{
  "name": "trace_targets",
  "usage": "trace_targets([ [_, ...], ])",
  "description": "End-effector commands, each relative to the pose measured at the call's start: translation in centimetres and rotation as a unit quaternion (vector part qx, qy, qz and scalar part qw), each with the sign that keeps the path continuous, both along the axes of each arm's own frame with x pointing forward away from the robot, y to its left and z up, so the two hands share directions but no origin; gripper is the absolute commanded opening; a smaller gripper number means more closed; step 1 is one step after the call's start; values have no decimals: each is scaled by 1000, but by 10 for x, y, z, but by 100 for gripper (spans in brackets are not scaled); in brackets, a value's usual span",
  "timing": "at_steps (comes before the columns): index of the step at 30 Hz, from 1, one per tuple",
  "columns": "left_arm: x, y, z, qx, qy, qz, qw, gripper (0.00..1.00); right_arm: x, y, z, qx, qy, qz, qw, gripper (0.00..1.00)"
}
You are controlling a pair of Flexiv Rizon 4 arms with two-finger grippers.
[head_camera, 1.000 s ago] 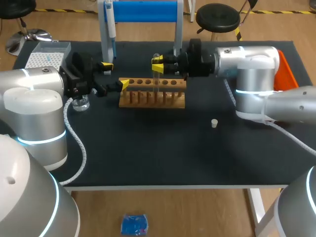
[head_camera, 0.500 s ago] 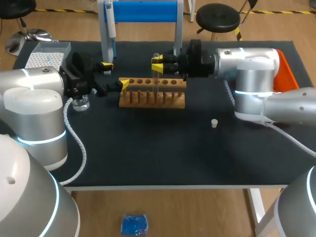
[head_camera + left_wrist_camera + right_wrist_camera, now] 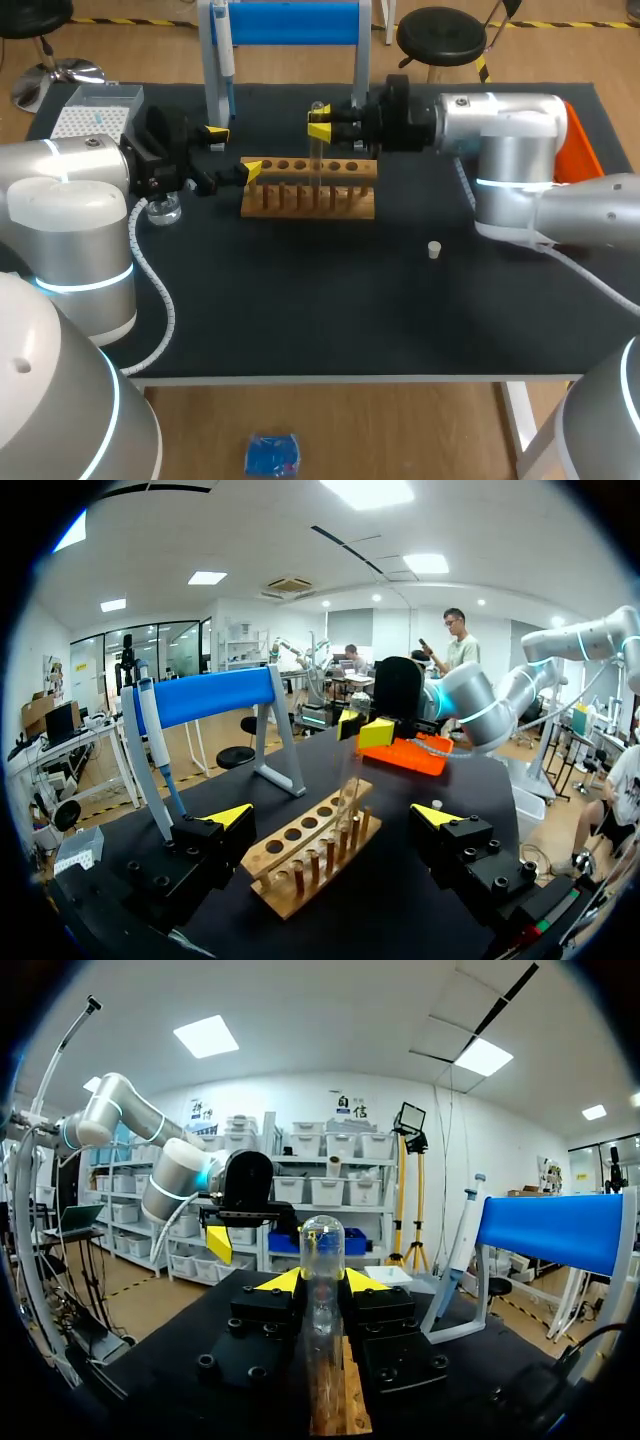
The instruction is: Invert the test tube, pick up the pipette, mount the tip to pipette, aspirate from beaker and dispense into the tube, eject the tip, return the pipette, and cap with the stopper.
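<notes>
Tube and hand: the test tube (image 3: 322, 1245) is pinched from both sides by the right hand (image 3: 319, 124), over the wooden rack (image 3: 310, 198).
Long axis: upright, with the rounded closed end up and the mouth down toward the rack.
Nearer arm: the right. The left hand (image 3: 233, 152) hangs spread and empty beside the rack's end.
Tube look: clear glass, apparently empty.
Place: far middle of the tabletop (image 3: 350, 300).

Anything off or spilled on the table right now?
Only the test tube in the right gripper: it is rounded end up, above the rack. The stopper lies loose on the table. No spill visible.
</notes>
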State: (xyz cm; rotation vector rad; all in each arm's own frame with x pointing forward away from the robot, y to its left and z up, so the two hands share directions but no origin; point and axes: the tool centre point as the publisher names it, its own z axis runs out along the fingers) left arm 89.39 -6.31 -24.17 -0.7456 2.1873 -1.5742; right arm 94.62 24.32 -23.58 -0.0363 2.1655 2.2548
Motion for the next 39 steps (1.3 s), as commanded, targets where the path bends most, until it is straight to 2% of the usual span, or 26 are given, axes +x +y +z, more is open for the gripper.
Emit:
trace_targets([
  [1, -1, -1, -2, -2, -3, 2, 1000, 100, -3, -3, 7, 4, 3, 3, 1000, 0],
  [14, -1, -1, -2, -2, -3, 2, 1000, 100, -6, -6, 17, -1, -6, 1, 1000, 0],
  [25, -1, -1, -2, -2, -3, 2, 1000, 100, -10, -8, 33, -13, 0, 3, 1000, 0],
  [29, -1, -1, -2, -2, -3, 2, 1000, 100, -13, -10, 39, -22, 8, 1, 1000, 0],
  [35, -1, -1, -2, -2, -3, 2, 1000, 100, -20, -16, 51, -26, 39, -4, 999, 0],
  [39, -1, -1, -2, -2, -3, 2, 1000, 100, -20, -16, 51, -26, 39, -4, 999, 0],
])
